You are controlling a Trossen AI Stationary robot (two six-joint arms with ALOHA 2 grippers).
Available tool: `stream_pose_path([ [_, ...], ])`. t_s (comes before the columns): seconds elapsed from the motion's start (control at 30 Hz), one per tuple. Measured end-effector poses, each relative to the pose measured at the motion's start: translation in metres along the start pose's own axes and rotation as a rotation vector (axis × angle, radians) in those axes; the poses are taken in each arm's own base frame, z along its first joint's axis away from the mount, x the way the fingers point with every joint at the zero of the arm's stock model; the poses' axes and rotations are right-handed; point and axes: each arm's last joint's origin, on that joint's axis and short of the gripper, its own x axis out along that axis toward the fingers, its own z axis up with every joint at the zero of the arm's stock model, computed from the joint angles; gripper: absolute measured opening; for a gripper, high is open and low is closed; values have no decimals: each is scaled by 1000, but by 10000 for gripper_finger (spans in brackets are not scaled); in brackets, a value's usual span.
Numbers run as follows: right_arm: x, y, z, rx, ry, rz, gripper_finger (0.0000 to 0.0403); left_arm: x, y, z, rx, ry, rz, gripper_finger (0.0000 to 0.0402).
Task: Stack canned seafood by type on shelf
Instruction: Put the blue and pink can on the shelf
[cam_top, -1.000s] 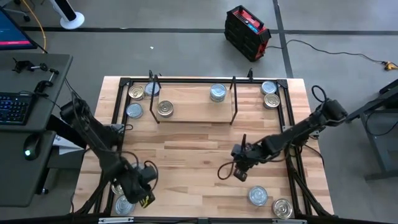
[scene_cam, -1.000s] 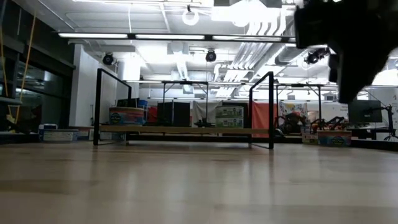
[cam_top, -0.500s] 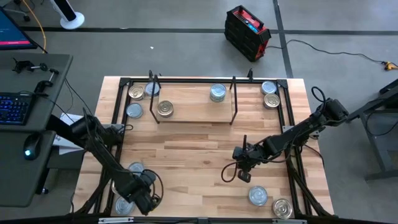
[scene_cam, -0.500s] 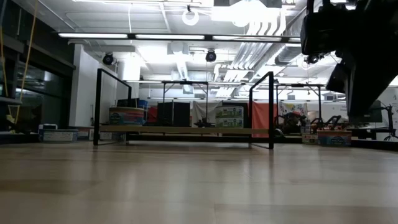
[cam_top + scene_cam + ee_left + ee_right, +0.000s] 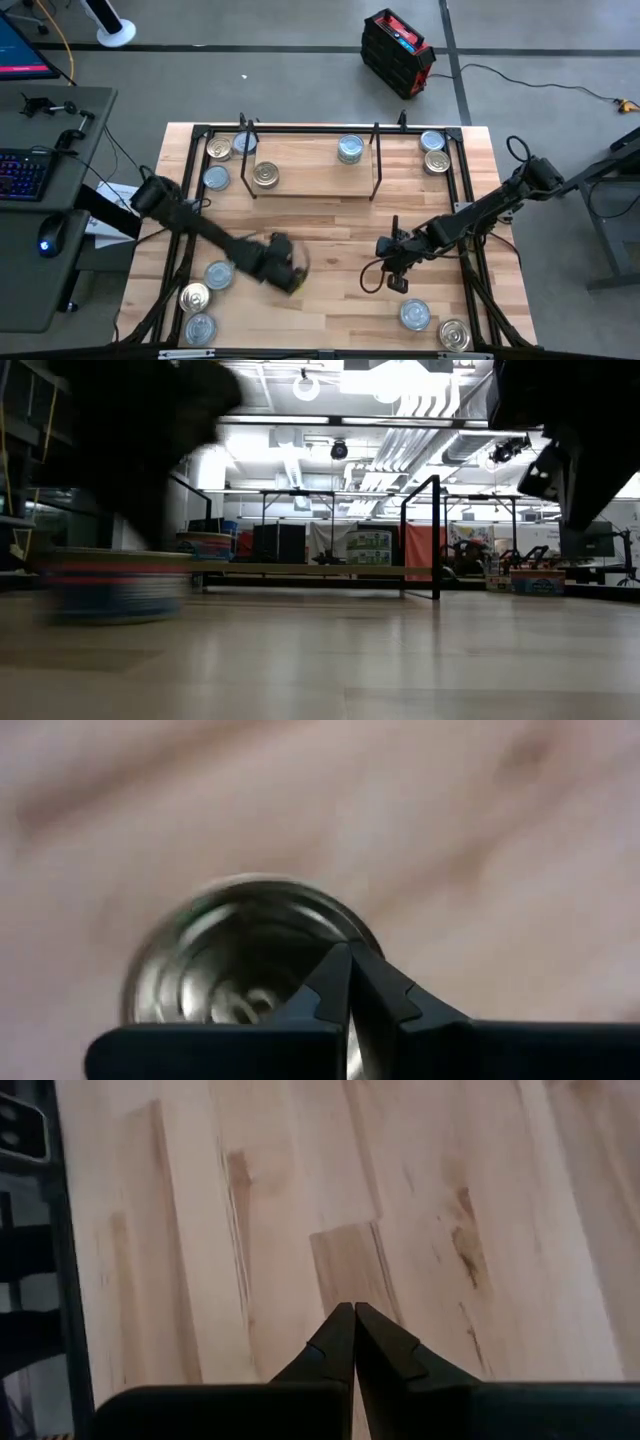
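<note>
Light-wood shelf (image 5: 310, 178) sits at the table's (image 5: 320, 240) far side, with a gold-lidded tin (image 5: 265, 175) and a silver tin (image 5: 350, 150) on it. More tins lie beside both shelf ends and in the table's near corners. Left gripper (image 5: 283, 262) is over the table's middle, its fingers (image 5: 335, 985) pressed together above a blurred silver tin (image 5: 225, 960); whether it holds it I cannot tell. Right gripper (image 5: 394, 283), closed and empty, hovers over bare wood.
</note>
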Motion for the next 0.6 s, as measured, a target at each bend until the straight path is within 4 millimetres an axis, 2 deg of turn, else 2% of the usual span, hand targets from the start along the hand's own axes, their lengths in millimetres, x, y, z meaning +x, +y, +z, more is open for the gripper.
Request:
stream_pose_path([
  [0.13,-14,1,2,1,-59,14,0,13,-2,47,24,-74,-33,0],
  [0.2,-21,1,3,1,-86,23,0,11,-1,62,43,-82,-53,0],
  [0.27,-28,0,3,3,-112,23,0,1,-2,70,79,-87,-98,0],
  [0.4,-36,0,3,12,-159,12,0,-29,-1,69,170,-113,-171,0],
  [0.53,-35,3,6,16,-195,37,0,-61,3,59,290,-192,-213,0],
  [0.6,-33,6,10,30,-221,62,0,-70,8,52,366,-213,-208,0],
])
